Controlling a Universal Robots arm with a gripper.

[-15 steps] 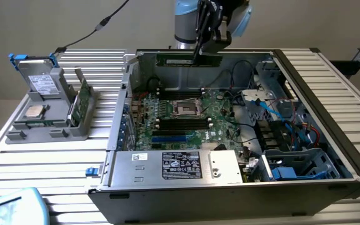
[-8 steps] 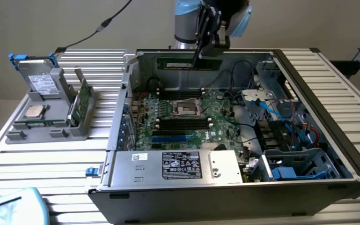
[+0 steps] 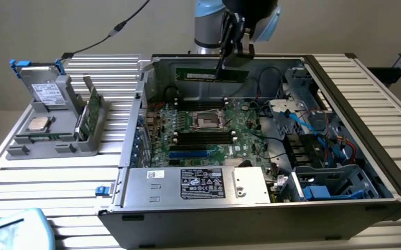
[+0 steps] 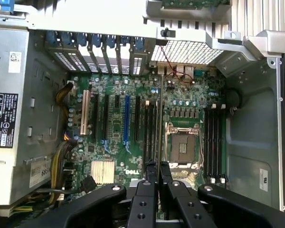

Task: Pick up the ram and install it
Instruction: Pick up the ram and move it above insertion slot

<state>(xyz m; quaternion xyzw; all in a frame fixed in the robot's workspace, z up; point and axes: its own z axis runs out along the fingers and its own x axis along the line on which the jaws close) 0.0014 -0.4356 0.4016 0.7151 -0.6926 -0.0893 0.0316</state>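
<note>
So the black hand (image 4: pixel 158 167) is pinched tight on the thin green ram stick (image 4: pixel 159 118), seen edge-on, hanging over the green motherboard (image 4: pixel 114 118) just beside the open silver CPU socket (image 4: pixel 183 142).

Soft, even light fills the exterior view: the slatted table (image 3: pixel 54 177) at lower left is bright, the case (image 3: pixel 256 229) interior dimmer, the ram (image 3: pixel 210 74) shaded at upper centre. In the wrist view a perforated grille (image 4: pixel 187 51) glares white; the gripper (image 4: pixel 158 167) is dark.

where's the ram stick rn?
In the exterior view, the long thin green ram stick hangs clamped in the black claw above the green motherboard, near the open grey computer case's far wall.
</note>
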